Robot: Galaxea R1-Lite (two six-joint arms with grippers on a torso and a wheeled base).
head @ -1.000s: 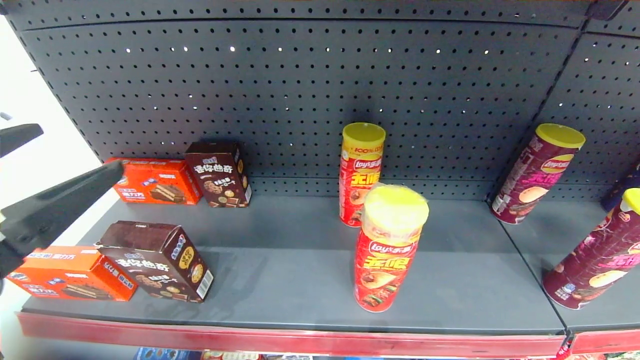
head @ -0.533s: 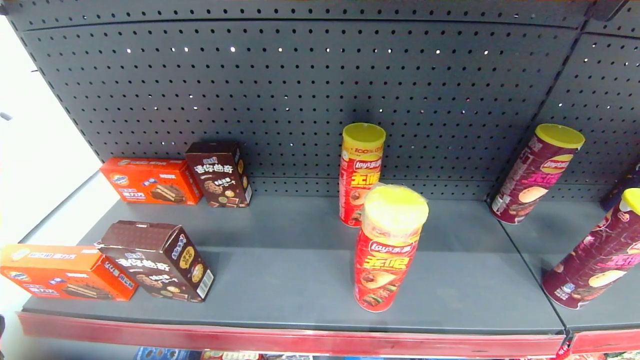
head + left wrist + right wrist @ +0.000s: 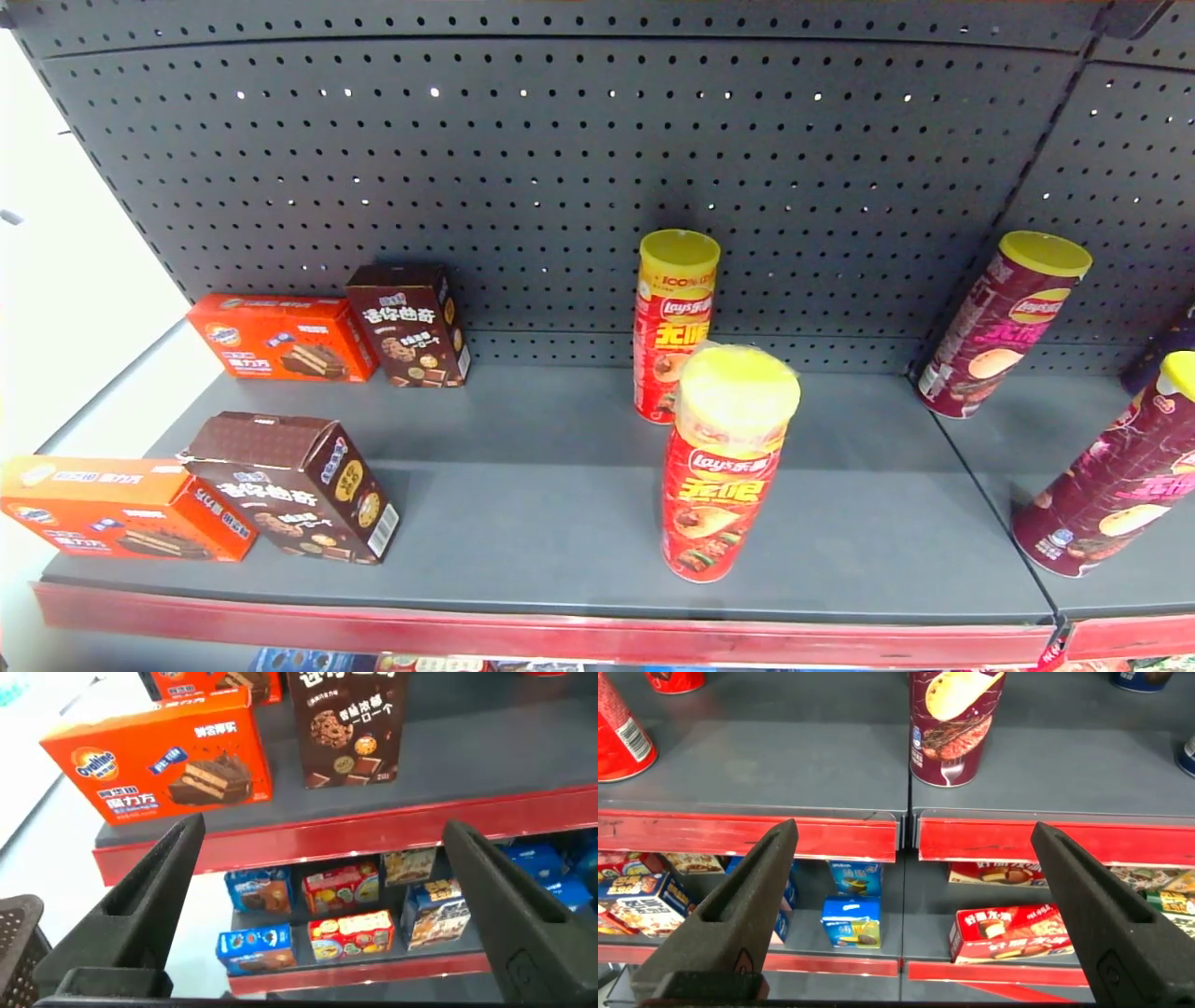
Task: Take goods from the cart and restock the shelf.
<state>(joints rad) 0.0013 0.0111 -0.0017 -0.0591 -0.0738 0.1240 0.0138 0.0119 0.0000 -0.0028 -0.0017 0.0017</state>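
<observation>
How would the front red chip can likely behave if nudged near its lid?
The front red chip can stands tall on a narrow base, so a high nudge would probably tip it. Being round, it would likely roll once down. Its glossy wall may be slippery.

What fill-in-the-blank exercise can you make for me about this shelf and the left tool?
1. The lid of the front red can is ___.
2. The box beside the front orange box is ___ in colour.
3. The left tool is ___ and holds nothing.
Missing words: yellow; brown; open.
</observation>
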